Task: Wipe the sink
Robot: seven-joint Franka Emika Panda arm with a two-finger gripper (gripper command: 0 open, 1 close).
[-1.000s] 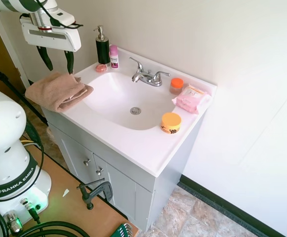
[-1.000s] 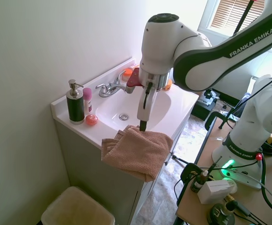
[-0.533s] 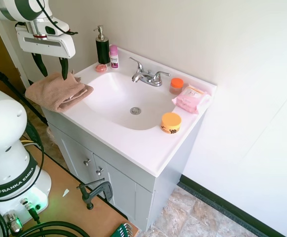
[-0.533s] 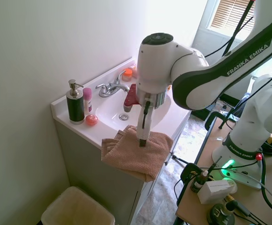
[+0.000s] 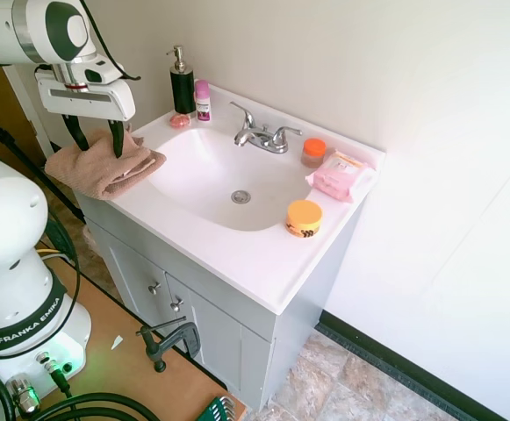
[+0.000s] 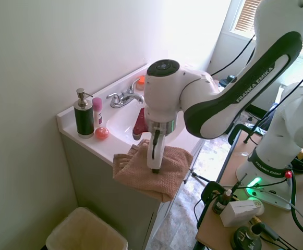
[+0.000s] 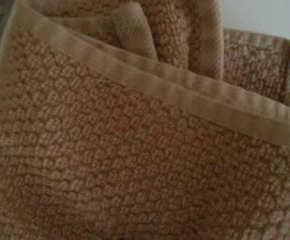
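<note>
fingers (image 5: 96, 142) spread apart straddle the folded tan towel (image 5: 101, 163) on the tabletop (image 5: 237, 254) at the sink's (image 5: 211, 171) nine o'clock, seemingly placed to pinch it for wiping.

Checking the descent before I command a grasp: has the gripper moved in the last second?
Yes. The gripper has dropped and drifted away from the soap dispenser, its open fingers now down on the towel.
</note>
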